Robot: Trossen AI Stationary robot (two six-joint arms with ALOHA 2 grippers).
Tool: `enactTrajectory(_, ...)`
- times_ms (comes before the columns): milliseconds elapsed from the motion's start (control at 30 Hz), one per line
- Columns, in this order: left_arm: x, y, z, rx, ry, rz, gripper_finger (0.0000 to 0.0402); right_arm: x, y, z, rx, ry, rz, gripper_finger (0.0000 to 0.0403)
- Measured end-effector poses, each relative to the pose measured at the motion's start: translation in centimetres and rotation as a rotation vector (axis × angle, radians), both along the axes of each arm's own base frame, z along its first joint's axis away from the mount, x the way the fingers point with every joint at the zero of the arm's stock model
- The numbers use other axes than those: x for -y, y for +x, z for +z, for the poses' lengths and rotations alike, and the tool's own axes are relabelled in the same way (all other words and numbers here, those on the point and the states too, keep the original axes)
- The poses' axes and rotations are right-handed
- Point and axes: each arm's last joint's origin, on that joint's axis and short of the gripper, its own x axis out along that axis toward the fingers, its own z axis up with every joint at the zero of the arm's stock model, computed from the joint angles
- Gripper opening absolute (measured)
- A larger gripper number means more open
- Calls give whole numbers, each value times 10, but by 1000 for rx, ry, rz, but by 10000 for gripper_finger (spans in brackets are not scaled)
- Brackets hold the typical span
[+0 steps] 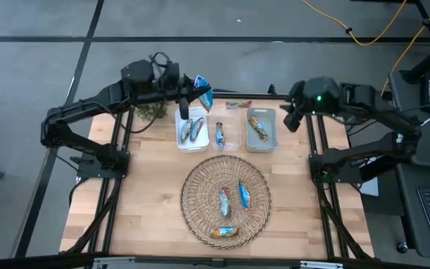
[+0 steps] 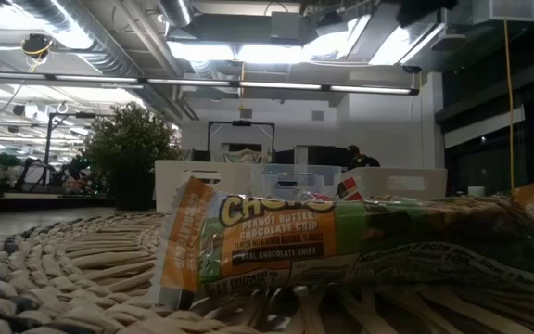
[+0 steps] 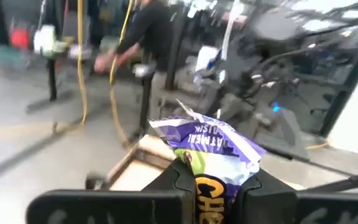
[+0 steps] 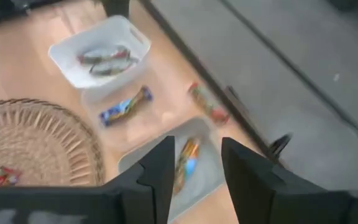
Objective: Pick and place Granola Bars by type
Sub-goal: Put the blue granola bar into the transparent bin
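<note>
The left gripper (image 1: 192, 96) is held above the far edge of the table, over the leftmost bin (image 1: 191, 131), with its fingers clamped on a blue-and-white wrapped bar (image 3: 207, 155); the left wrist view shows the wrapper's crimped end fanning out past the fingertips while a thin part of the wrapper sits pinched between them. The right gripper (image 4: 194, 165) hovers above the rightmost bin (image 4: 197, 134), fingers apart and holding nothing. The other granola bars are spread out: two lie in the leftmost bin, one blue bar (image 1: 219, 134) lies in the middle bin (image 1: 228, 143), one bar (image 1: 258, 128) lies in the rightmost bin, one bar (image 1: 238, 104) lies on the bare table just beyond the bins, and three remain on the wicker tray (image 1: 200, 179), namely two blue ones near its centre and an orange-brown one (image 1: 225, 232) near its front rim. In the low view that front bar (image 2: 341, 241) reads as peanut butter chocolate chip, lying flat across the weave. Judgement on handling: the bars look light and slim, with a fairly firm core under thin, slick foil that crinkles and deforms, so a grip on a crimped end would likely slip or let the bar swing. A hold across the narrow width at mid-length seems safest, with moderate squeeze to avoid crushing the contents. On the tray the uneven weave may let a fingertip catch.
</note>
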Motion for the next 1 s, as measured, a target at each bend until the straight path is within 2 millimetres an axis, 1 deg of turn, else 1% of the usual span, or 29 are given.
enactTrajectory(100, -7, 5, 4, -43, -21, 22, 23, -5, -4, -28, 3, 49, -36, 134)
enactTrajectory(167, -11, 10, 17, -29, 9, 12, 24, -7, -5, -47, 6, 81, -57, 134)
enactTrajectory(233, -17, 16, 31, -36, 45, 1, 24, -9, -8, -62, 13, 111, -76, 133)
enactTrajectory(367, -37, 33, 45, -91, 64, 16, 24, -13, -10, -74, 18, 141, -85, 133)
enactTrajectory(433, -45, 38, 51, -104, 56, 9, 24, -15, -10, -74, 22, 145, -82, 133)
enactTrajectory(500, -53, 44, 51, -117, 34, -13, 24, -15, -10, -73, 28, 140, -81, 133)
enactTrajectory(567, -60, 53, 41, -161, -5, -19, 24, -15, -10, -72, 30, 138, -80, 133)
enactTrajectory(633, -67, 65, 24, -221, -54, -23, 24, -15, -9, -72, 29, 127, -70, 133)
enactTrajectory(767, -78, 90, -18, -416, -134, 18, 24, -15, -8, -71, 37, 119, -62, 133)
enactTrajectory(867, -82, 115, -55, -566, -166, 27, 24, -15, -8, -70, 35, 103, -44, 133)
enactTrajectory(933, -83, 131, -78, -631, -177, 6, 24, -14, -7, -70, 38, 99, -40, 133)
enactTrajectory(1000, -84, 143, -95, -664, -194, -18, 24, -14, -7, -70, 38, 91, -32, 133)
